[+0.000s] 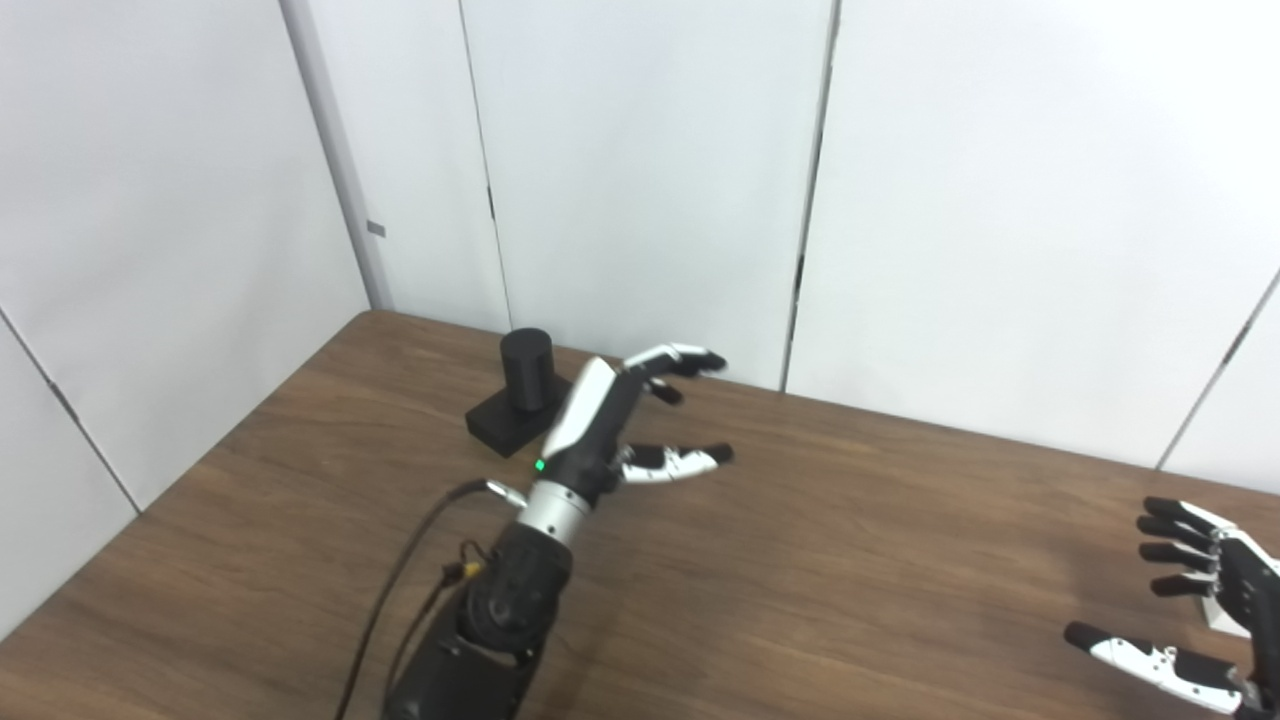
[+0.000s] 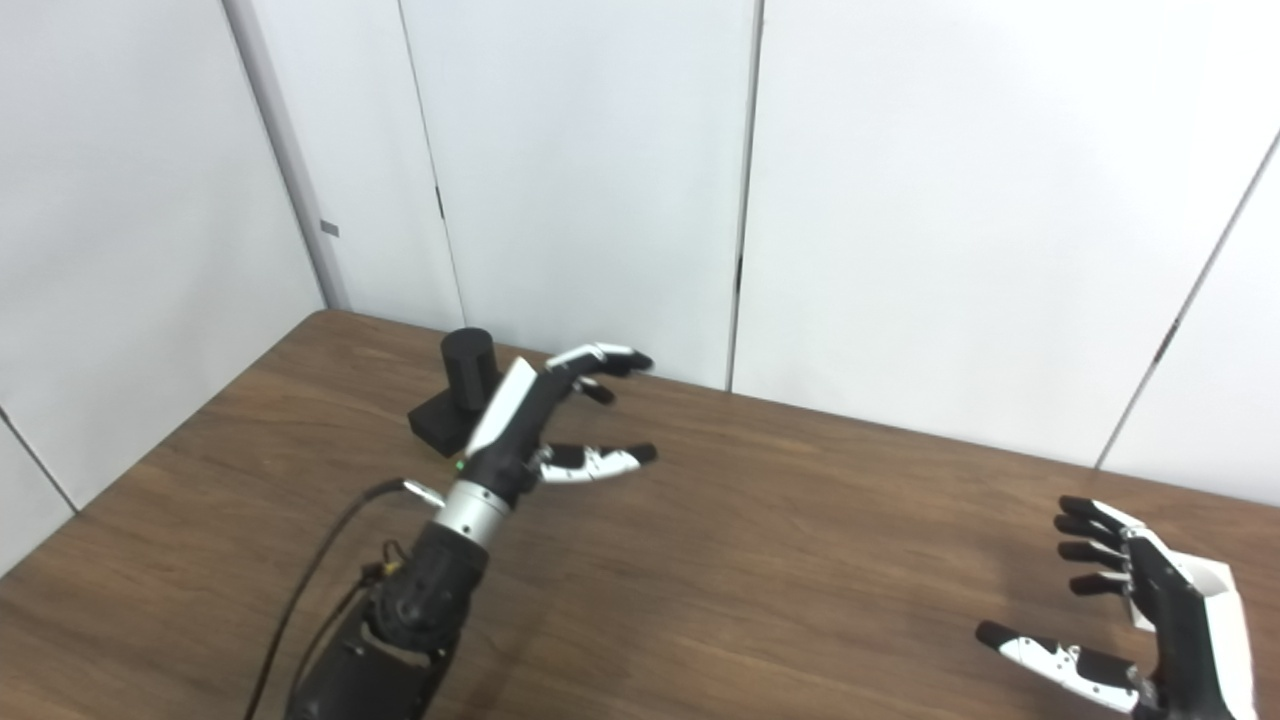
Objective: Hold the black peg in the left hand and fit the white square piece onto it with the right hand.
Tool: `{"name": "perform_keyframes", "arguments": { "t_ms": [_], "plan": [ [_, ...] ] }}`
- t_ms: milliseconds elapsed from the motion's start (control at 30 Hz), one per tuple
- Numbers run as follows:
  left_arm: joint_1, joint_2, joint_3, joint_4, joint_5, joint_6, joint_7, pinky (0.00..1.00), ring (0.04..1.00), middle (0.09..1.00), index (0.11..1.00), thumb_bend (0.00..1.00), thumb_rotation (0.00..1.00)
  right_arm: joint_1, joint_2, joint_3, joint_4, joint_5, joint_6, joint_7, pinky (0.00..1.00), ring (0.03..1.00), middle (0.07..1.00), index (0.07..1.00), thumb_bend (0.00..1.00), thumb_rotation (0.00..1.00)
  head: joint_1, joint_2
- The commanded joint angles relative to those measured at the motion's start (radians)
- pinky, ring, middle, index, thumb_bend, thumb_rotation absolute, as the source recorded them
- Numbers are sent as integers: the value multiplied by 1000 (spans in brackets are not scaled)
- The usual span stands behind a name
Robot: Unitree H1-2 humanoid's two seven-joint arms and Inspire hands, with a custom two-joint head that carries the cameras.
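The black peg (image 1: 526, 368) is a short upright cylinder on a black square base (image 1: 497, 425), at the back left of the brown table (image 1: 850, 560). My left hand (image 1: 612, 420) is open and empty just right of the peg, its back close to the base, fingers pointing right. My right hand (image 2: 1150, 615) is open and empty at the table's right side, fingers spread and pointing left. A white piece (image 2: 1208, 580) shows partly behind the right hand; most of it is hidden.
White wall panels (image 1: 640, 160) stand close behind and to the left of the table. A black cable (image 1: 400, 580) runs along my left forearm. The table's left edge runs diagonally beside the peg.
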Motion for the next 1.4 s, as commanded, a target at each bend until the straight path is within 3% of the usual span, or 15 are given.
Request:
{"name": "perform_keyframes", "arguments": {
  "t_ms": [0,200,367,433,833,1133,1267,1367],
  "plan": [
    [-54,23,19,-48,28,28,23,656,776,776,722,765,46,-27,-7,-10,-42,7,-2,0,536,668,721,741,574,0,-1,1],
    [-82,78,40,-18,23,31,16,670,796,806,754,772,18,-25,-3,-8,-47,11,2,2,549,669,722,739,578,0,0,3],
    [-90,111,44,-32,70,80,29,713,797,814,764,765,17,-26,-5,-8,-43,8,0,-1,545,665,718,734,583,0,2,4],
    [-95,124,48,-25,74,73,35,698,772,804,760,769,17,-25,-5,-9,-47,8,5,1,544,665,720,736,578,0,2,4],
    [-157,178,105,59,60,73,66,718,824,814,752,783,45,-22,-4,-9,-72,8,24,6,533,655,717,733,585,0,4,5],
    [-192,234,99,168,160,80,163,775,897,880,777,796,111,-25,-6,-10,-79,13,33,10,524,660,726,742,577,0,3,6],
    [-195,256,92,201,192,124,183,782,925,905,787,835,177,-24,-5,-11,-83,17,37,12,518,654,722,739,579,0,2,6],
    [-199,271,82,216,230,178,193,811,948,925,800,929,285,-23,-4,-12,-93,18,47,15,506,647,723,739,574,0,4,9]
  ]
}}
